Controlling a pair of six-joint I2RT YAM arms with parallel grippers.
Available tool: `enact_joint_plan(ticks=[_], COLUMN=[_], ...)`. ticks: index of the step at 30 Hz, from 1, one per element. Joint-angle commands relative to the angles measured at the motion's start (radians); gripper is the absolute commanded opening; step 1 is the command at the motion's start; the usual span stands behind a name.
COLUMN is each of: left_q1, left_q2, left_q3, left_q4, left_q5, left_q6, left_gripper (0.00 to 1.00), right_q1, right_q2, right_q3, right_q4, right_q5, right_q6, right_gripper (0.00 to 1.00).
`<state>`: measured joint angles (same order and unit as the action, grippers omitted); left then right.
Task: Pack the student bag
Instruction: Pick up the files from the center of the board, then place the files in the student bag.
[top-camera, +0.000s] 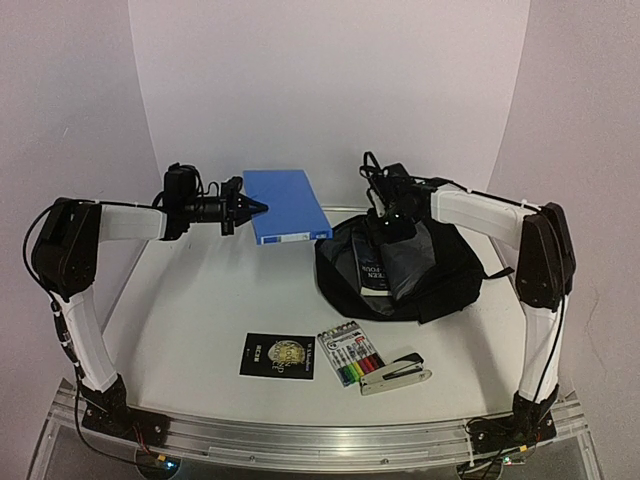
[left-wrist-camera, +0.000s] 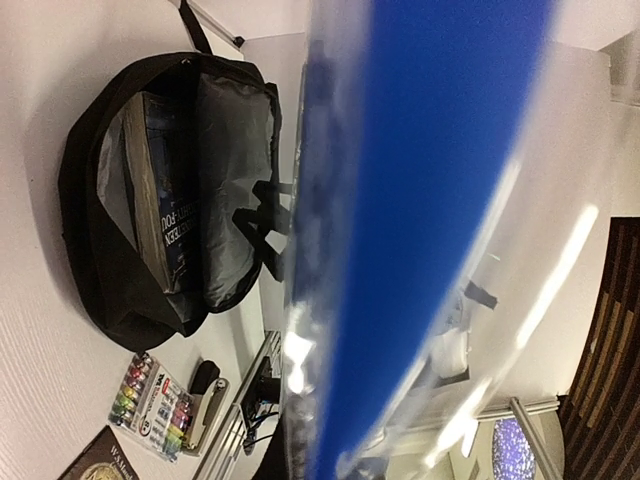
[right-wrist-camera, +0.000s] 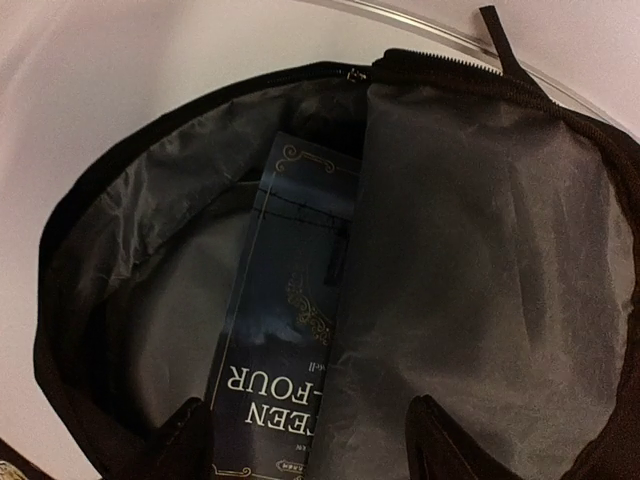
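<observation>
The student bag (top-camera: 440, 275) lies open at the back right, its grey lining (right-wrist-camera: 480, 250) showing. A dark blue book (right-wrist-camera: 285, 340) with white lettering stands inside it. My right gripper (right-wrist-camera: 312, 445) hovers over the bag's mouth, open, with nothing between its black fingertips (right-wrist-camera: 185, 435). At the back middle, my left gripper (top-camera: 260, 208) is shut on the left edge of a blue folder (top-camera: 290, 205). The folder (left-wrist-camera: 430, 200) fills the left wrist view as a blurred blue band. The bag (left-wrist-camera: 90, 240) and the book in it (left-wrist-camera: 165, 200) lie beyond it.
Near the front edge lie a small black booklet (top-camera: 278, 356), a pack of coloured markers (top-camera: 350, 358) and a stapler (top-camera: 396, 372). White walls curve round the back and sides of the table.
</observation>
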<state>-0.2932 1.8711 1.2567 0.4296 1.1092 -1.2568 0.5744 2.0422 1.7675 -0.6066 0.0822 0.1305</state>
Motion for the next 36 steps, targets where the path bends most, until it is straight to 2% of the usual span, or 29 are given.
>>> enact_joint_plan(ticks=[1,6,12,17,23,25,30,36], left_q1=[0.0,0.0,-0.001,-0.001,-0.003,-0.004,-0.025,-0.087], left_q2=[-0.046,-0.041,-0.055,-0.05,-0.047,-0.048,-0.027,0.076], left_q3=[-0.011,-0.014,0.0,0.01,0.013,0.012,0.045,0.143], left_q4=[0.058,0.057,-0.017,-0.029,-0.077,-0.109,-0.209,-0.288], left_q5=[-0.014,-0.015,-0.023,-0.02,0.012,0.026,0.072,0.127], left_q6=[0.01,0.015,0.075,0.087,0.118,0.138,0.203,0.26], left_gripper=[0.0,0.0,0.0,0.0,0.0,0.0,0.0,0.0], right_q1=[0.057,0.099,0.099,0.093,0.09,0.09,0.09,0.082], right_q2=[0.017,0.09,0.132,0.162,0.161,0.153,0.119,0.052], right_q3=[0.0,0.01,0.018,0.007,0.096,0.156,0.261,0.261], right_q4=[-0.007,0.009,0.013,0.025,0.007,0.001,-0.004,0.0], right_q5=[0.23,0.409,0.491,0.523,0.463,0.387,0.187,0.072], right_q6=[-0.076,-0.1,-0.078,-0.087,-0.073,-0.064,-0.039,-0.047], right_gripper=[0.7,0.78,0.78,0.61,0.04,0.0,0.0,0.0])
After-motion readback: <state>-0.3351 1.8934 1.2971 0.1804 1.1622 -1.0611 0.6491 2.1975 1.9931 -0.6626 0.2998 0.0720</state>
